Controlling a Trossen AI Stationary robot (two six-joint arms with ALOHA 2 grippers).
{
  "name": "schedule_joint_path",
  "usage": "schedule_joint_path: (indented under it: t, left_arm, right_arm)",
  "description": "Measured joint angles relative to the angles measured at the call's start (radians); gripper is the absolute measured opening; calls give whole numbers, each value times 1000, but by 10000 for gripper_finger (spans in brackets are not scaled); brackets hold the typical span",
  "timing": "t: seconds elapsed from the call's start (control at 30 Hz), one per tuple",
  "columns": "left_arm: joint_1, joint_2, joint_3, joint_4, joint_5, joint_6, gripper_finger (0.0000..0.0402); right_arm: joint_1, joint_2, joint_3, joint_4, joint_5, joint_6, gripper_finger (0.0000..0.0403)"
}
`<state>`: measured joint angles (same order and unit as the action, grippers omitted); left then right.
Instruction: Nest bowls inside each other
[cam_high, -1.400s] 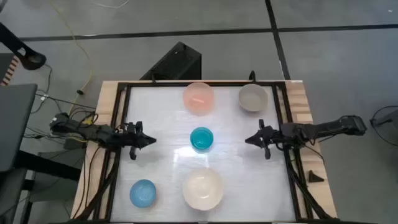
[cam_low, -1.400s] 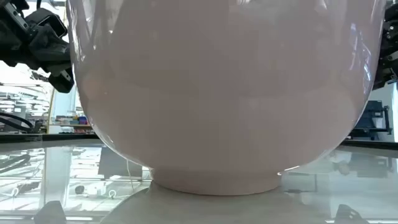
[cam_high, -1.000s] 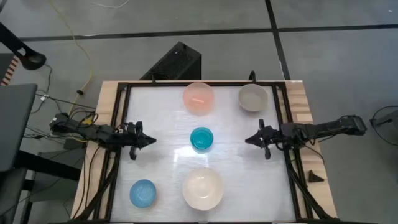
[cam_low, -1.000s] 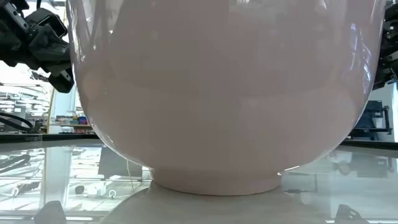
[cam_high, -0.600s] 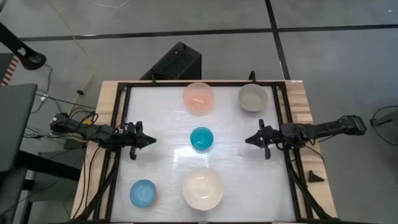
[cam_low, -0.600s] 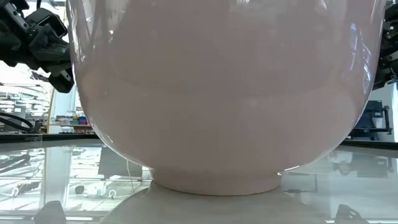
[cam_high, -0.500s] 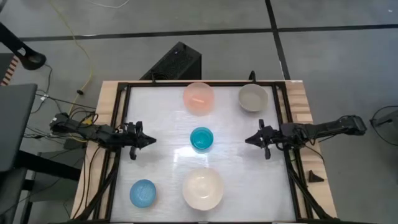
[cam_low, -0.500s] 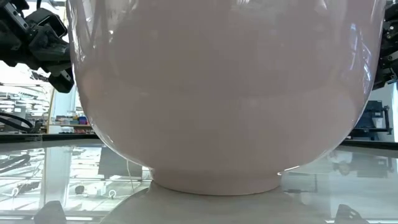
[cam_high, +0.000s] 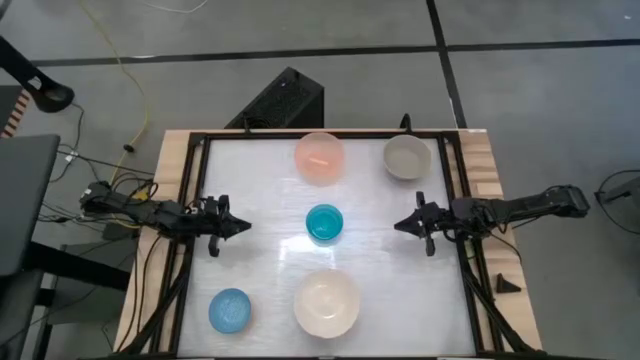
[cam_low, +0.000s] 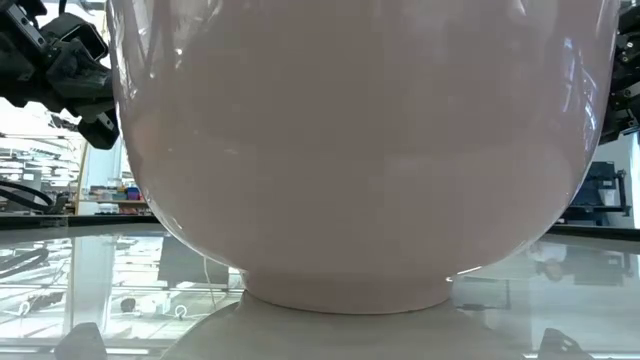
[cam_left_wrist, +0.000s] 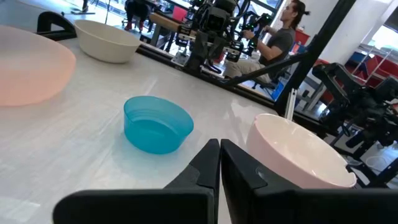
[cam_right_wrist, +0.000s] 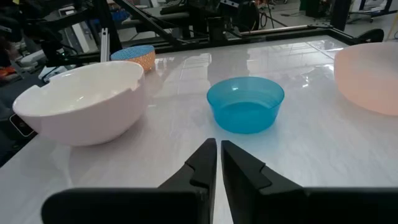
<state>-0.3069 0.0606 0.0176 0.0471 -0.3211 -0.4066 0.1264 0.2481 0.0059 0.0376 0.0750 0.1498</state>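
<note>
Five bowls stand upright on their bases on the white table top (cam_high: 270, 190). The pink bowl (cam_high: 319, 157) and the grey-beige bowl (cam_high: 407, 157) are at the far edge. The small teal bowl (cam_high: 324, 223) is in the middle. The large cream-white bowl (cam_high: 326, 303) and the light blue bowl (cam_high: 229, 311) are at the near edge. My left gripper (cam_high: 245, 227) hovers left of the teal bowl (cam_left_wrist: 157, 123) and is shut. My right gripper (cam_high: 398, 226) hovers right of the teal bowl (cam_right_wrist: 245, 102) and is slightly open. Both are clear of every bowl.
A black frame (cam_high: 320, 134) with wooden side strips (cam_high: 172, 170) borders the table. The cream-white bowl (cam_low: 360, 150) fills the low view. A person (cam_left_wrist: 280, 37) sits in the room beyond the table. Bare table top lies between the bowls.
</note>
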Motion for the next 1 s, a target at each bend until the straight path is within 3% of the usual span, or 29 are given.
schedule_joint_path:
  t: [0.13, 0.27, 0.43, 0.7, 0.87, 1.0]
  left_arm:
    - [0, 0, 0, 10, -97, -2, 2]
    - [0, 0, -1, 31, -144, -232, 2]
    - [0, 0, -1, 31, -273, -467, 2]
    - [0, 0, -1, 26, -375, -607, 2]
    - [0, 0, -1, 25, -388, -650, 2]
    - [0, 0, -1, 17, -400, -642, 2]
  right_arm:
    - [0, 0, 0, 0, 0, 0, 61]
    - [0, 0, 0, 0, 0, 0, 61]
    - [0, 0, 0, 0, 0, 0, 61]
    - [0, 0, 0, 0, 0, -34, 61]
    - [1, 0, 0, 32, 7, 88, 61]
    - [1, 0, 0, 117, 17, 355, 61]
